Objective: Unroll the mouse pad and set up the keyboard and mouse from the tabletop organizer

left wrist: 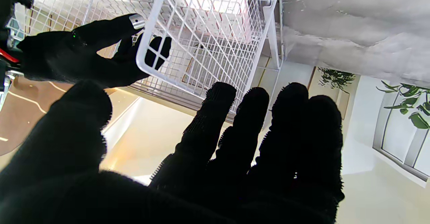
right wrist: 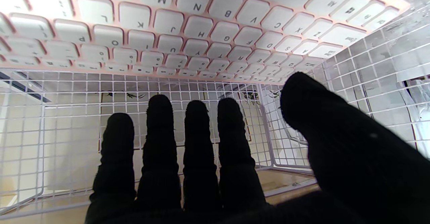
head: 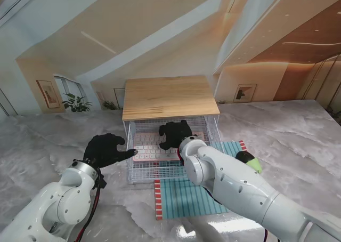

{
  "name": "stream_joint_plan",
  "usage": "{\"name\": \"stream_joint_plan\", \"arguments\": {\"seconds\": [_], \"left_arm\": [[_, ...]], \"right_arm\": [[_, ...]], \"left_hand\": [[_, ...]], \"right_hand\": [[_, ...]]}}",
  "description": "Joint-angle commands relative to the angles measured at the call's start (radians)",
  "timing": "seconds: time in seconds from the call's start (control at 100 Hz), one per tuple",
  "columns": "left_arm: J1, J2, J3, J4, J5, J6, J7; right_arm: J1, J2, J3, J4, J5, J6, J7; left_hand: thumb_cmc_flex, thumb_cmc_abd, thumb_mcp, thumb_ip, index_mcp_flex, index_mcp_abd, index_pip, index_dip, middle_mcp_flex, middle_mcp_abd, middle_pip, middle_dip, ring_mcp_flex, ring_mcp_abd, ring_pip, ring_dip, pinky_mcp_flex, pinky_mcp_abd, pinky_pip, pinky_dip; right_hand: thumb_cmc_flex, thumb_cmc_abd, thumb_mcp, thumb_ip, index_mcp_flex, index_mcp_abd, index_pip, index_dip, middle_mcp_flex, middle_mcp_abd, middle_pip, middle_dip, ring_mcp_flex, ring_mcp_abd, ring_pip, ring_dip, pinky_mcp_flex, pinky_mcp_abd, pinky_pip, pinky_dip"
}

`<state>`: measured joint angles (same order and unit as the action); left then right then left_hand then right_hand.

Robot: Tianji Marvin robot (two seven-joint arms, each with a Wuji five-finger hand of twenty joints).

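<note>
My right robot hand (head: pixel 173 134) is inside the wire drawer of the organizer (head: pixel 169 97), hovering over the keyboard (head: pixel 151 146). In the right wrist view its four fingers (right wrist: pixel 198 143) are straight and side by side, the thumb is apart from them, and nothing is held; I cannot tell if the fingertips touch the keys. My left robot hand (head: pixel 106 149) is just outside the drawer, at about 9 o'clock from the keyboard, with the fingers spread and nothing in them. One finger points toward the left wall of the wire basket (left wrist: pixel 201 49); in the stand view I cannot tell if it touches the wire.

The keyboard has a pink frame and white keys with dark letters. It lies flat on the white wire floor of the drawer, and its left part shows while the right part is under my right robot hand.

The organizer has a light wooden top and white wire sides, and it stands on the grey marble desk (head: pixel 42 140). The mouse pad (head: pixel 186 196) is teal with thin stripes and a red and white edge. It lies open on the desk at 6 o'clock from the organizer, partly under my right arm. A black and green object (head: pixel 248 159) sits at about 3 o'clock from the drawer, on the pad's far right part.
</note>
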<state>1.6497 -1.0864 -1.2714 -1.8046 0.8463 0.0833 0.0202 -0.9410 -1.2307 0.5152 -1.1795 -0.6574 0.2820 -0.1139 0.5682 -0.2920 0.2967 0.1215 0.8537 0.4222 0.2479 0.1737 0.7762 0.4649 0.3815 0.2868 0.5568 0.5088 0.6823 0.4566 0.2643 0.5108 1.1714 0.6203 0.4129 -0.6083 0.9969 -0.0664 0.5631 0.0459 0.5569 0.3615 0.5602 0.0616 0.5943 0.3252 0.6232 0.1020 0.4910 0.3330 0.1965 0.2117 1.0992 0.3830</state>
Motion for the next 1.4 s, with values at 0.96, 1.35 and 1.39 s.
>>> {"name": "stream_joint_plan", "arguments": {"seconds": [0.96, 1.35, 1.39], "left_arm": [[-0.051, 0.004, 0.068, 0.024, 0.074, 0.072, -0.037], [-0.06, 0.005, 0.078, 0.033, 0.066, 0.078, -0.046], [-0.06, 0.005, 0.079, 0.033, 0.066, 0.078, -0.048]], "right_arm": [[0.102, -0.104, -0.097, 0.21, 0.093, 0.016, -0.039], [0.146, -0.154, -0.138, 0.318, 0.138, 0.001, -0.041], [0.15, -0.158, -0.141, 0.328, 0.141, -0.001, -0.041]], "left_hand": [[0.05, -0.123, 0.337, 0.112, 0.089, 0.013, 0.207, 0.096, 0.225, 0.03, 0.119, 0.06, 0.316, 0.059, 0.163, 0.032, 0.335, 0.067, 0.158, 0.045], [0.087, -0.159, 0.405, 0.139, 0.156, -0.006, 0.331, 0.136, 0.358, 0.016, 0.185, 0.073, 0.484, 0.047, 0.242, 0.037, 0.517, 0.094, 0.255, -0.007], [0.093, -0.177, 0.431, 0.114, 0.156, -0.011, 0.369, 0.108, 0.371, 0.014, 0.192, 0.069, 0.496, 0.046, 0.25, 0.034, 0.528, 0.097, 0.276, -0.042]], "right_hand": [[-0.009, 0.06, 0.001, 0.015, -0.13, 0.021, 0.057, -0.034, -0.149, -0.01, 0.04, 0.015, -0.148, -0.043, -0.036, -0.017, -0.08, -0.078, -0.048, -0.055], [-0.035, 0.092, -0.018, 0.014, -0.183, 0.016, 0.086, -0.049, -0.198, -0.026, 0.054, 0.015, -0.185, -0.065, -0.04, -0.018, -0.116, -0.099, -0.068, -0.069], [-0.036, 0.096, -0.021, 0.014, -0.187, 0.013, 0.089, -0.051, -0.2, -0.028, 0.054, 0.015, -0.187, -0.068, -0.041, -0.019, -0.118, -0.102, -0.07, -0.07]]}}
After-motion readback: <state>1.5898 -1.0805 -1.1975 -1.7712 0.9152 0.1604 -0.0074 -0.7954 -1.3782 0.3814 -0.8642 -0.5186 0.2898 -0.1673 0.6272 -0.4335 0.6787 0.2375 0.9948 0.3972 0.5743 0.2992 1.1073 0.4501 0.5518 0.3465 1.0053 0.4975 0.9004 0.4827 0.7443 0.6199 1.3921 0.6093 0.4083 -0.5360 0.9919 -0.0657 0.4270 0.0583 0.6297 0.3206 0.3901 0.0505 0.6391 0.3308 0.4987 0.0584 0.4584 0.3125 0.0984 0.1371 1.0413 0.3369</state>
